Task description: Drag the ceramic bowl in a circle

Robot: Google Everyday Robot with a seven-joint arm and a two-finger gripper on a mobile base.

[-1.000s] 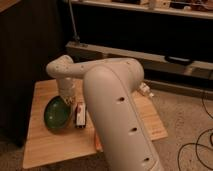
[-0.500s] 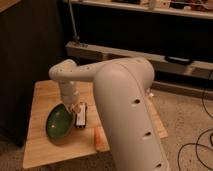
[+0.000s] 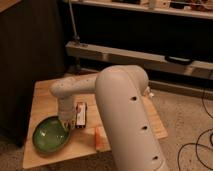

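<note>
At the front left corner of the light wooden table point(image 3: 47, 97), the glossy green ceramic bowl point(image 3: 50, 135) looks heavy, rigid and slippery, best dragged by its right rim, where the white arm's gripper point(image 3: 66, 122) sits closed.

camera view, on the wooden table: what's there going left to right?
ceramic bowl at the front-left corner → gripper, shut, down at the bowl's right rim → small white box → orange block → white arm, hiding the rest of the wooden table.
</note>
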